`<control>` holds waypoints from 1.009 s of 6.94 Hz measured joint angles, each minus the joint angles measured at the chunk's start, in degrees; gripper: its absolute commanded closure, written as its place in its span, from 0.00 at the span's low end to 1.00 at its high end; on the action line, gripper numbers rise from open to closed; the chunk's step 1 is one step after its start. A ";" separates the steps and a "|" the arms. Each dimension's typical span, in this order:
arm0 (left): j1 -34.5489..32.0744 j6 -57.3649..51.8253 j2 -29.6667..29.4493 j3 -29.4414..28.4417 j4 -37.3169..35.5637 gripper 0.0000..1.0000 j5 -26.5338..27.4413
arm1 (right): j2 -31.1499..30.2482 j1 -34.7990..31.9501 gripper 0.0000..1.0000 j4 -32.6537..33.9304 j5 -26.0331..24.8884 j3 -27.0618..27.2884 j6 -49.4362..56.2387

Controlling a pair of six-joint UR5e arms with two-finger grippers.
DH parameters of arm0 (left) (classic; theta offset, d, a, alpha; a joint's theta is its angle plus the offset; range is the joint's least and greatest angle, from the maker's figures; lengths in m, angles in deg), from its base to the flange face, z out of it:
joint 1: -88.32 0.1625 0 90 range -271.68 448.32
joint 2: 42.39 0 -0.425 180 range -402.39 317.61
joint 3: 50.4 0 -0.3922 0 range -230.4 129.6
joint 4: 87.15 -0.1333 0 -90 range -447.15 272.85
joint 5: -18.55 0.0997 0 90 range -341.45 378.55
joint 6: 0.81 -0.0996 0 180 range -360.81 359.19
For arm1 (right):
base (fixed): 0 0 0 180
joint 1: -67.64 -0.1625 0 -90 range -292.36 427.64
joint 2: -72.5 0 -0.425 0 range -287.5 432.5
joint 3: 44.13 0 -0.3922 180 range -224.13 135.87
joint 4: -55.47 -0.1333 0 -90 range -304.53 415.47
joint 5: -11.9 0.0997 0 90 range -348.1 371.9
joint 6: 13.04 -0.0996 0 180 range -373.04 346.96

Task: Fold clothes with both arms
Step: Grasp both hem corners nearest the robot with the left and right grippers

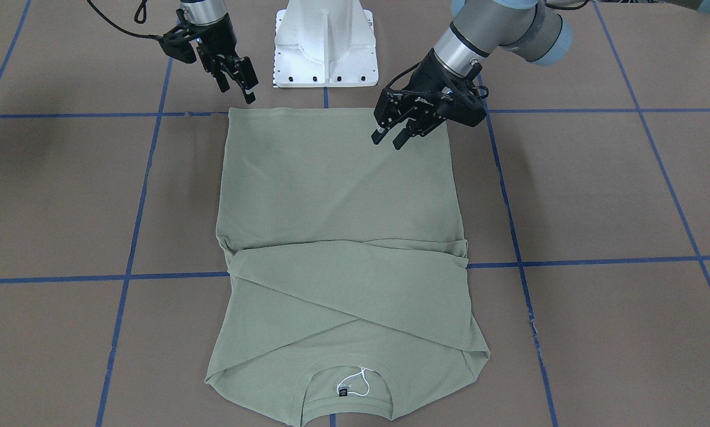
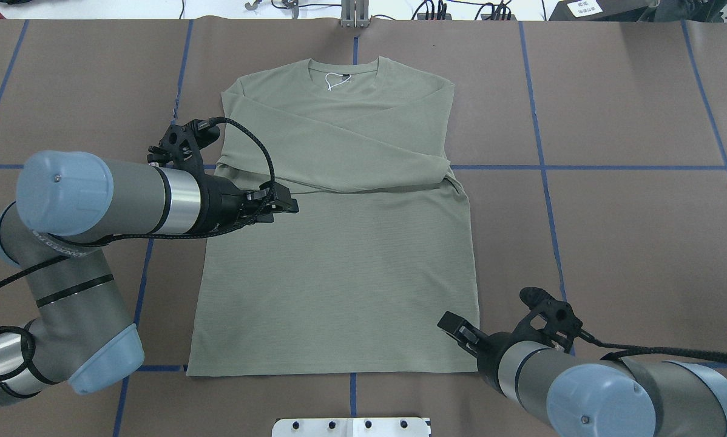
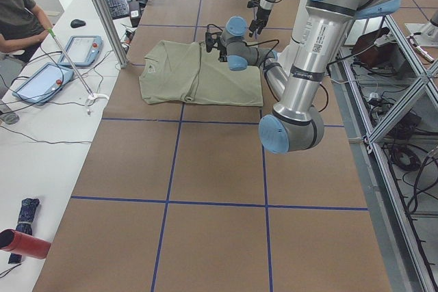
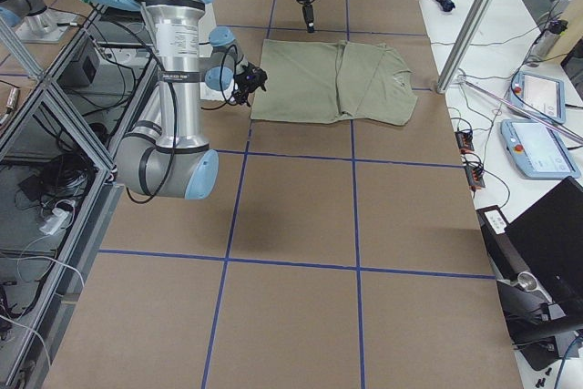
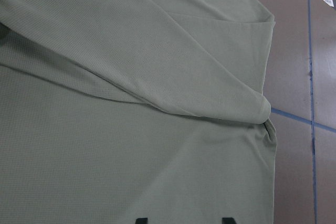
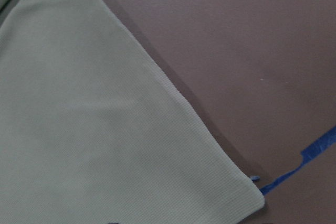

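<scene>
The sage-green shirt lies flat on the brown table. Its neck with the black label and white string points away from the robot, and both sleeves are folded across the chest. My left gripper hovers open above the shirt's body on the robot's left side, holding nothing. Its two fingertips show apart at the bottom of the left wrist view. My right gripper hangs open just off the hem corner on the robot's right, clear of the cloth.
The white pedestal base stands just behind the hem. Blue tape lines grid the table. In the left side view a metal post rises at the far edge, with a person and tablets beyond it.
</scene>
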 measured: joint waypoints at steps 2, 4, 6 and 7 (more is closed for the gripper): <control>0.13 0.38 0.58 0.09 -0.12 0.38 -1.25 | -1.82 1.69 0.13 -0.07 -0.12 -1.34 -4.53; 0.23 0.49 1.00 0.03 -0.07 0.38 -1.31 | -1.49 2.14 0.15 -0.08 0.08 -3.04 -5.05; 0.32 0.30 1.11 -0.13 -0.05 0.38 -1.31 | -0.43 2.19 0.15 0.04 0.13 -3.95 -4.61; 0.34 0.19 1.13 -0.16 -0.04 0.38 -1.32 | -0.18 1.88 0.15 0.07 0.13 -4.24 -4.25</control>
